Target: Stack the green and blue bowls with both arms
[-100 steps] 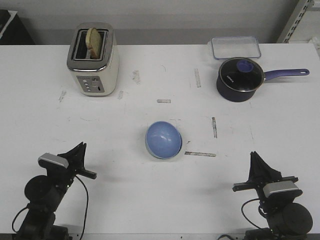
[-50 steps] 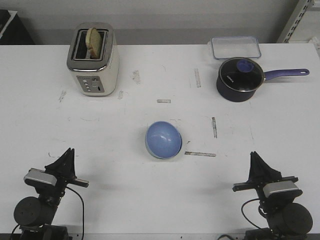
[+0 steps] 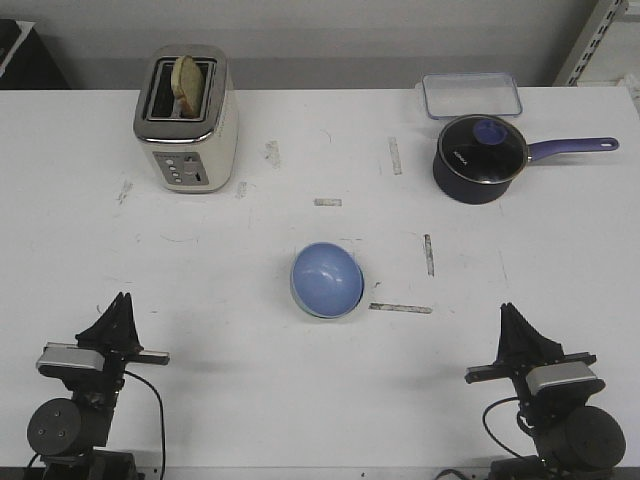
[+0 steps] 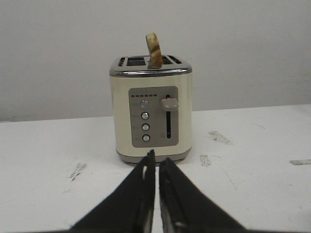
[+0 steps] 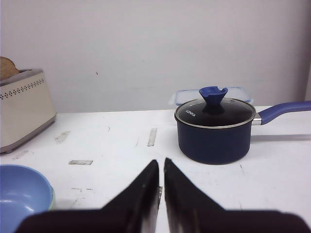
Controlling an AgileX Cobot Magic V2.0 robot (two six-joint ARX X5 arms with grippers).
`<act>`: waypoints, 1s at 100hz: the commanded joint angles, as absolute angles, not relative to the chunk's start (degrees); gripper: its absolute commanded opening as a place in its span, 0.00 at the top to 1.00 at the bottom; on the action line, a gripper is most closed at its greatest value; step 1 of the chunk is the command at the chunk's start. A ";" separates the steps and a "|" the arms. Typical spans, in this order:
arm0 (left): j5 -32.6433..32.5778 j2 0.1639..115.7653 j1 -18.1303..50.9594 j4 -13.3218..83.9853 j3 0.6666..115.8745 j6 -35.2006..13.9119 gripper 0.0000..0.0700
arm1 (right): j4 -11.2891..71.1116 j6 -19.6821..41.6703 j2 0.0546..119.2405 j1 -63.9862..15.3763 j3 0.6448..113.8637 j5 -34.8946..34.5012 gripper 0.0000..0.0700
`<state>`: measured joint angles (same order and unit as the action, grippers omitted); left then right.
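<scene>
- The blue bowl point(image 3: 327, 279) sits in the green bowl point(image 3: 297, 300) at the centre of the white surface point(image 3: 230, 260); only a thin green rim shows.
- Left gripper point(image 3: 117, 305) at 8 o'clock from the bowls, well apart, fingers point(image 4: 146, 189) pressed nearly together on nothing.
- Right gripper point(image 3: 512, 318) at 4 o'clock, well apart, fingers point(image 5: 146, 187) likewise close together, holding nothing.
- Toaster point(image 3: 186, 117) with a slice point(image 3: 188, 76) at 11 o'clock.
- Saucepan point(image 3: 482, 157) at 2 o'clock, a clear box point(image 3: 471, 95) just behind it.
</scene>
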<state>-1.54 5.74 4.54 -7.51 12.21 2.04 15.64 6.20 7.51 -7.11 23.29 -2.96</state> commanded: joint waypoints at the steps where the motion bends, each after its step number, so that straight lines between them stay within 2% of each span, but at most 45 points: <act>1: -1.08 5.23 3.97 -8.93 11.00 2.39 1.00 | 15.05 5.98 7.44 -7.16 23.29 -2.96 0.99; 45: -0.60 0.10 2.09 -9.17 3.62 2.37 1.00 | 15.05 5.98 7.42 -7.16 23.29 -2.96 0.99; 57: -1.74 0.19 2.09 -12.80 0.58 2.31 1.00 | 15.05 5.98 7.42 -7.16 23.29 -2.96 0.99; 100: -2.87 0.19 2.15 -11.38 0.71 2.20 1.00 | 15.05 5.96 7.42 -7.16 23.29 -2.96 0.99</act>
